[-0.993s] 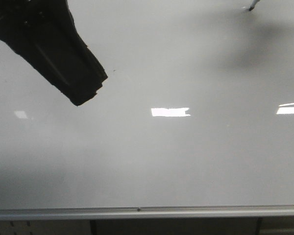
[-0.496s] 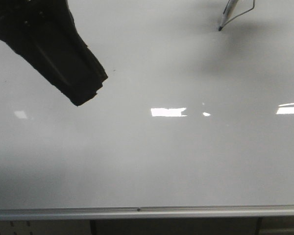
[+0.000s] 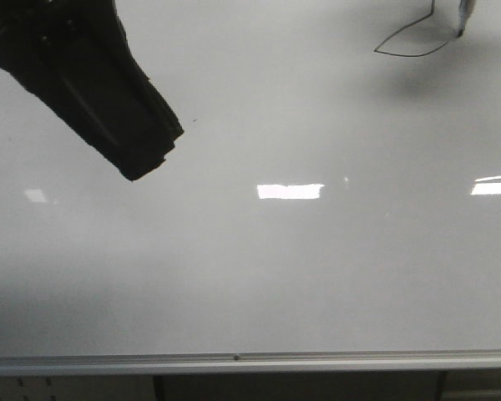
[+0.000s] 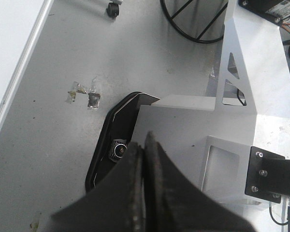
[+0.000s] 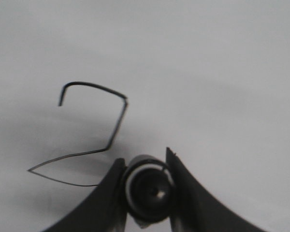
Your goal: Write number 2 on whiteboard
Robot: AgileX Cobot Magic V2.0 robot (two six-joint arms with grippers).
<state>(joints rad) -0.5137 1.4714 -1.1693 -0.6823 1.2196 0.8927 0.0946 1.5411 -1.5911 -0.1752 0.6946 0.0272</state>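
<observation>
The whiteboard (image 3: 259, 276) fills the front view, glossy white with a silver rail along its near edge. The number 2 (image 3: 411, 42) shows as thin dark strokes at the top right; the right wrist view shows its hook, diagonal and base stroke (image 5: 94, 130). My right gripper (image 5: 145, 166) is shut on a marker (image 5: 147, 188), seen end on. The marker tip (image 3: 462, 27) is just off the board, a little past the right end of the base stroke. My left gripper (image 4: 144, 145) is shut and empty off the board; its dark arm (image 3: 92, 92) hangs over the top left.
Bright rectangular reflections (image 3: 290, 191) lie on the board. A tiny dark speck (image 3: 194, 120) sits near the left arm. The left wrist view shows grey floor, a black base plate (image 4: 111, 140), a white metal frame (image 4: 241, 96) and the board's edge (image 4: 14, 82).
The marker tip has moved right from the left end of the base stroke, drawing the curved base line. The left arm has not moved.
</observation>
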